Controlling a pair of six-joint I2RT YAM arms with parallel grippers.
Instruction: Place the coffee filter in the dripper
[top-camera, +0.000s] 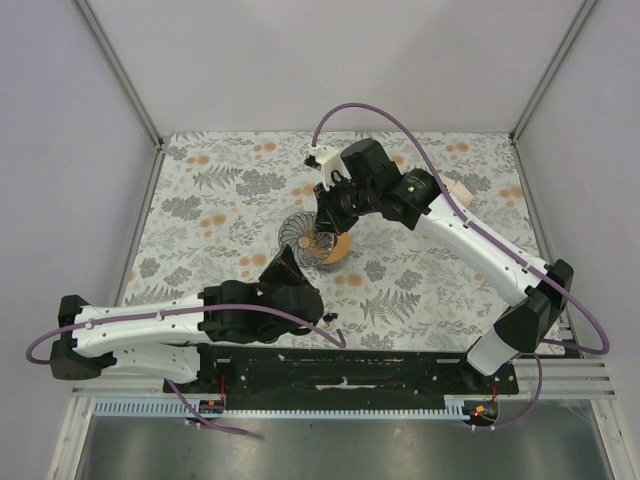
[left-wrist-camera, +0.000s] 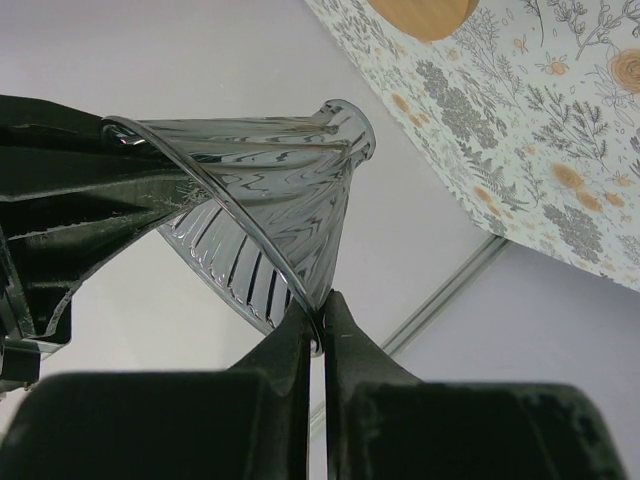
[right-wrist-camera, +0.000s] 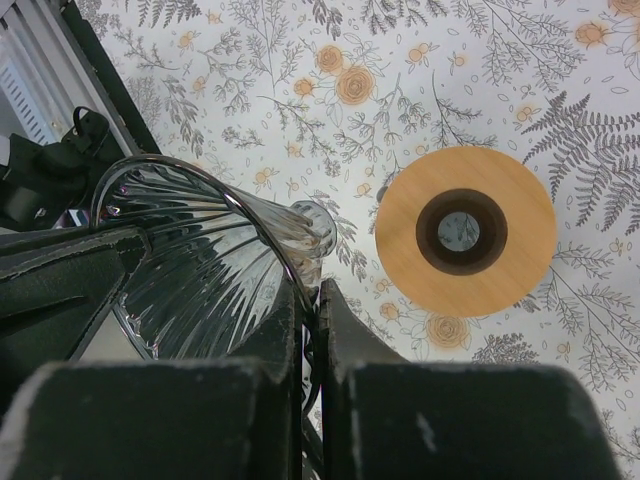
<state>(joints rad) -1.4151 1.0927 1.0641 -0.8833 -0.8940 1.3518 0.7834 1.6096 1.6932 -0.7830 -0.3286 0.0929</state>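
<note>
Ribbed dripper (right-wrist-camera: 200, 270) held upright in the air, narrow end toward the orange ring (right-wrist-camera: 520, 230).

From above, the right arm (top-camera: 470, 235) hides most of a tan object (top-camera: 457, 187) at the tabletop's (top-camera: 220, 200) far side; what it is cannot be told. The wooden ring (top-camera: 340, 252) shows only partly behind the dripper (top-camera: 298, 230). In the left wrist view, the top edge cuts that ring off, leaving a curved slice.
</note>
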